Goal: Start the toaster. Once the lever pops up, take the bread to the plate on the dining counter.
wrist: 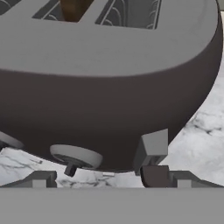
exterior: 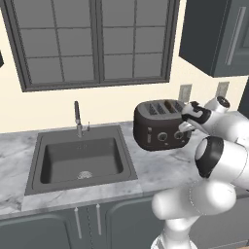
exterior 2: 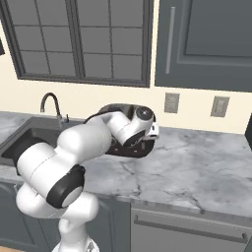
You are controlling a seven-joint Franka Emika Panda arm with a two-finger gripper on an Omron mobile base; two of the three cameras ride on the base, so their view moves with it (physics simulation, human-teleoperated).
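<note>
The dark toaster (exterior: 158,127) stands on the marble worktop to the right of the sink. A brown slice of bread (exterior: 170,105) sits down in one of its top slots (wrist: 73,8). My gripper (exterior: 184,126) is open at the toaster's right front end, by the upper part of its face. In the hand view one fingertip (wrist: 154,176) is just under the pale lever (wrist: 152,147); whether they touch I cannot tell. A round silvery knob (wrist: 76,155) is to the lever's left. My arm covers most of the toaster (exterior 2: 129,150) in the right base view. The plate and the dining counter are out of view.
A dark sink (exterior: 80,160) with a faucet (exterior: 78,119) lies left of the toaster. Wall outlets (exterior: 185,91) and a window are behind it, and an upper cabinet (exterior: 214,34) hangs above right. Marble worktop (exterior 2: 197,167) stretches to the right.
</note>
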